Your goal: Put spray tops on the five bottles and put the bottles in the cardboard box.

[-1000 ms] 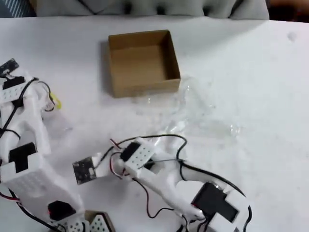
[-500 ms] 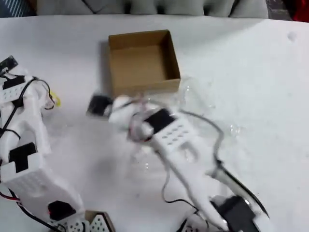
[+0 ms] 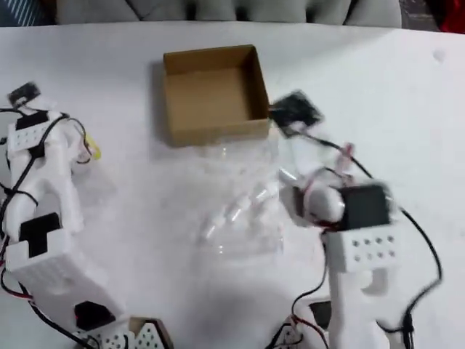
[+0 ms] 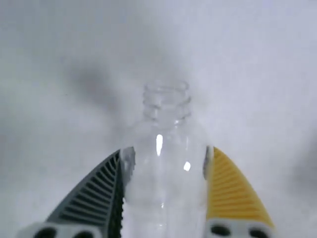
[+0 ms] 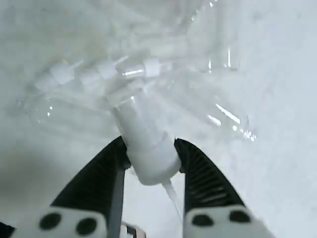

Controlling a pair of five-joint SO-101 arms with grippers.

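Nearest, the right gripper (image 5: 150, 148) has its black fingers (image 5: 106, 173) clamped on a white spray top (image 5: 143, 134); just beyond it a heap of clear bottles (image 3: 251, 233) lies on the white table (image 3: 407, 87), with loose spray tops (image 3: 234, 212) among them; at the table's left side the left gripper (image 4: 167, 154) pinches an uncapped bottle (image 4: 166, 124) tight between its grey and yellow fingers (image 4: 228, 188); farthest, the cardboard box (image 3: 218, 132) stands open-topped, near the heap.

A white table (image 3: 407, 94) borders a grey tufted couch (image 3: 218, 9).
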